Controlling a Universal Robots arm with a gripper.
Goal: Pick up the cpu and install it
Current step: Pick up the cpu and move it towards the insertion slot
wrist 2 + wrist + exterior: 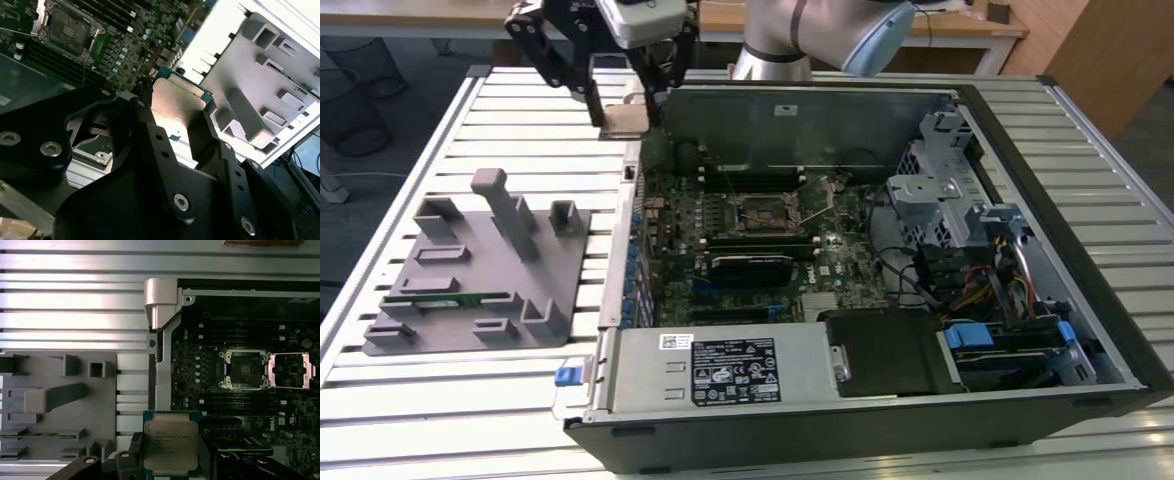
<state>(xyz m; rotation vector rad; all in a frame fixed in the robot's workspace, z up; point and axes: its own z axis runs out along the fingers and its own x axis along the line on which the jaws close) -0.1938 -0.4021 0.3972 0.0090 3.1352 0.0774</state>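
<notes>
**CPU gripped between the fingers, held near the case corner**

You have the cpu (170, 447) clamped in the gripper (624, 115). The two black fingers (207, 125) are closed on its opposite edges. Its silver top shows in both wrist views, with the thin green edge visible past the fingertips.

In the exterior view the fingers hold the chip in the air by a corner of the open computer case (1014, 150).

The CPU socket (245, 370) on the motherboard (834, 255) lies beyond the fingertips and to one side, well apart from the chip. Its load plate (292, 370) is swung open beside it.

On the fingers' other side, the gray fixture tray (480, 270) sits on the slatted table (454, 400). A green memory stick (447, 297) lies in one of its slots.
</notes>
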